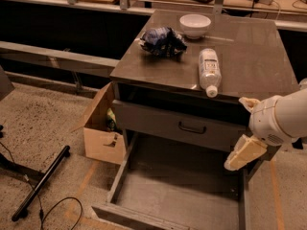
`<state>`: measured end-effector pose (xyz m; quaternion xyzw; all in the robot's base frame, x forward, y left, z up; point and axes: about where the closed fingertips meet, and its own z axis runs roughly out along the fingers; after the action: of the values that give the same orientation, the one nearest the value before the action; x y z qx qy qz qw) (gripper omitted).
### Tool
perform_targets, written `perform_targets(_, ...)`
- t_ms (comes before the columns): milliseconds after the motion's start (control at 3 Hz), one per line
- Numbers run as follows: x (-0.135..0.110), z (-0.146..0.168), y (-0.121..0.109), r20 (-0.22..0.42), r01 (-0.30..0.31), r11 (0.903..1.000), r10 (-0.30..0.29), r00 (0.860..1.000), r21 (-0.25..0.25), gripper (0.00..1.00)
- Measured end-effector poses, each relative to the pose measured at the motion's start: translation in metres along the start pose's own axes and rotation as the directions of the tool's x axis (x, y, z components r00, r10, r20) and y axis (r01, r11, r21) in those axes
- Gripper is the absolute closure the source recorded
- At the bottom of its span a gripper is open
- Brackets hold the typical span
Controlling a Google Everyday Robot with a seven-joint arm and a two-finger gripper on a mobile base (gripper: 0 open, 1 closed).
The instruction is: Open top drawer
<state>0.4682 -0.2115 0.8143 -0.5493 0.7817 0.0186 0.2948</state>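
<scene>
The top drawer [158, 122] is a wide grey front panel under the cabinet top, with a small black curved handle [192, 128] at its centre. It sits close in to the cabinet, with a dark gap above its top edge. My gripper [245, 128] is at the right end of that panel, right of the handle and not touching it. Its cream fingers [243, 153] are spread apart, one high and one low, with nothing between them. The white arm comes in from the right edge.
The lower grey drawer [134, 217] without a handle is pulled far out towards me. On the cabinet top [249, 56] lie a plastic bottle [209, 71], a white bowl [194, 25] and a crumpled blue bag [160, 41]. A cardboard box [100, 138] stands left of the cabinet; a black bar and cable lie on the floor.
</scene>
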Motion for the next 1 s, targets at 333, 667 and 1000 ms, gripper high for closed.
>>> perform_targets(333, 0.017, 0.019, -0.007, -0.045, 0.032, 0.9991, -0.03, 0.999, 0.029, 0.0)
perform_targets(667, 0.032, 0.034, -0.014, -0.075, 0.061, 0.9977, -0.059, 0.995, 0.028, 0.0)
perform_targets(1000, 0.051, 0.056, -0.022, -0.1, 0.098, 0.9952, -0.096, 0.99, 0.007, 0.0)
